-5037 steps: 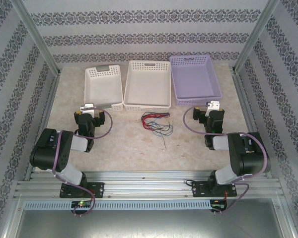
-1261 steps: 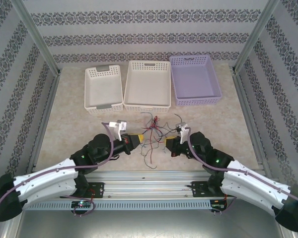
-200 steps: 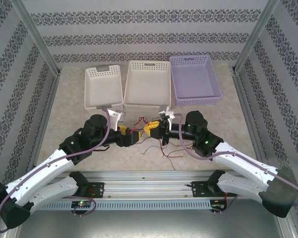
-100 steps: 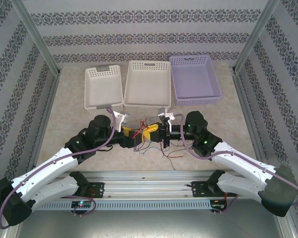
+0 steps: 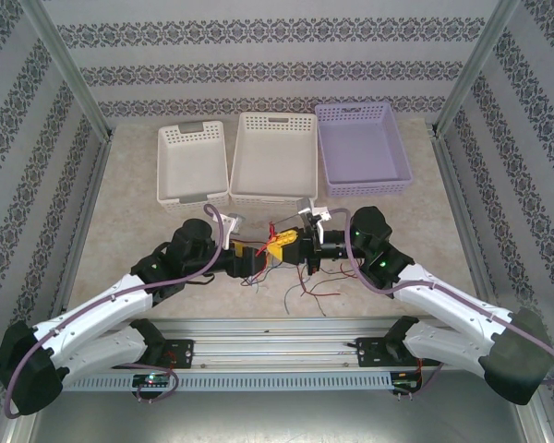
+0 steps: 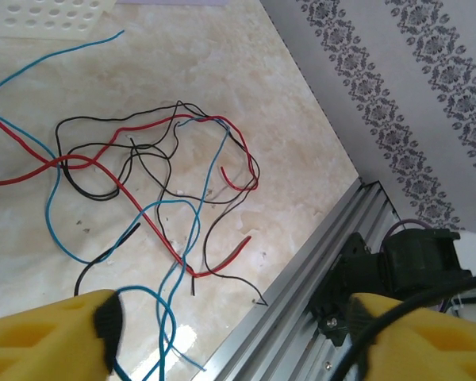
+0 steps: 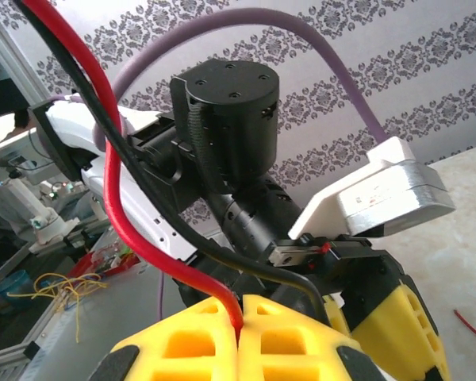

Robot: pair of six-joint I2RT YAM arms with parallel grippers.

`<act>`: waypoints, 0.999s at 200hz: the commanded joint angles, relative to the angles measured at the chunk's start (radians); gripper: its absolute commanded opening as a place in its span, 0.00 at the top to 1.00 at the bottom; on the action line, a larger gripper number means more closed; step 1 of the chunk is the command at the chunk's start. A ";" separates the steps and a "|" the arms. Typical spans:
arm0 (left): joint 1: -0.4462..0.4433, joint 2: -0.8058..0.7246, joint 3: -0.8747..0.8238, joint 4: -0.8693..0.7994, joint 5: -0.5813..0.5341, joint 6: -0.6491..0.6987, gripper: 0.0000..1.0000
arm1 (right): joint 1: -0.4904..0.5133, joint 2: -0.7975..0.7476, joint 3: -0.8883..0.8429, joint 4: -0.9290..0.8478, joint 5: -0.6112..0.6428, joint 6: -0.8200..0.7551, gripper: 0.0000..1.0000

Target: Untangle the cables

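1. Loose ends of the cables (image 5: 307, 288) trail on the table (image 5: 129, 231), at 6 o'clock from both grippers.
2. The left gripper (image 6: 230, 341) is released, with a blue strand running between its fingers.
3. At its 3 o'clock, the right gripper (image 7: 239, 317) is clenched on a red strand.
4. The step in hand looks like separating the strands. Next, the left should probably pinch the blue strand and draw it toward 9 o'clock.

Bright, even light falls from overhead, leaving only soft, faint shadows on the desk (image 5: 129, 249). The top view is slightly grainy. In the left wrist view the cables (image 6: 151, 171) look sharp, and a pale sheen marks the desk near the bottom edge.
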 commanded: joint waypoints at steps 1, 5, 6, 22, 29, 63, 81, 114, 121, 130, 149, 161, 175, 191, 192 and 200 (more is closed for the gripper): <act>-0.012 0.004 -0.010 0.071 0.019 -0.002 0.37 | -0.008 -0.001 0.001 0.077 -0.041 0.030 1.00; -0.012 0.005 -0.010 0.072 0.018 -0.003 0.43 | -0.007 -0.002 0.000 0.078 -0.041 0.032 1.00; -0.011 0.006 -0.010 0.073 0.018 -0.003 0.44 | -0.008 -0.001 0.000 0.078 -0.042 0.033 1.00; -0.011 0.005 -0.015 0.083 0.018 -0.005 0.61 | -0.009 -0.003 0.000 0.077 -0.041 0.040 1.00; -0.012 0.004 -0.015 0.082 0.015 -0.005 0.68 | -0.011 -0.007 -0.001 0.068 -0.040 0.038 1.00; -0.011 -0.026 -0.010 0.023 -0.029 0.020 1.00 | -0.039 -0.064 -0.021 -0.001 0.014 0.032 1.00; -0.005 -0.072 -0.007 -0.057 -0.091 0.046 1.00 | -0.080 -0.122 -0.046 -0.062 0.070 0.030 1.00; 0.036 -0.164 -0.002 -0.214 -0.153 0.081 1.00 | -0.186 -0.264 -0.088 -0.205 0.191 0.043 1.00; 0.045 -0.179 0.003 -0.249 -0.169 0.085 1.00 | -0.209 -0.293 -0.092 -0.237 0.209 0.041 1.00; 0.053 -0.199 0.017 -0.300 -0.198 0.090 1.00 | -0.240 -0.327 -0.097 -0.280 0.238 0.046 1.00; 0.064 -0.229 0.055 -0.407 -0.288 0.096 1.00 | -0.301 -0.377 -0.089 -0.385 0.313 0.048 1.00; 0.074 -0.239 0.086 -0.476 -0.351 0.099 1.00 | -0.344 -0.394 -0.078 -0.457 0.359 0.048 1.00; 0.080 -0.254 0.119 -0.544 -0.425 0.098 1.00 | -0.390 -0.400 -0.057 -0.548 0.442 0.051 1.00; 0.086 -0.270 0.154 -0.608 -0.495 0.103 1.00 | -0.441 -0.404 -0.025 -0.660 0.553 0.050 1.00; 0.086 -0.272 0.156 -0.612 -0.499 0.103 1.00 | -0.443 -0.404 -0.024 -0.665 0.558 0.050 1.00; 0.090 -0.278 0.174 -0.640 -0.532 0.106 1.00 | -0.474 -0.404 -0.011 -0.712 0.607 0.059 1.00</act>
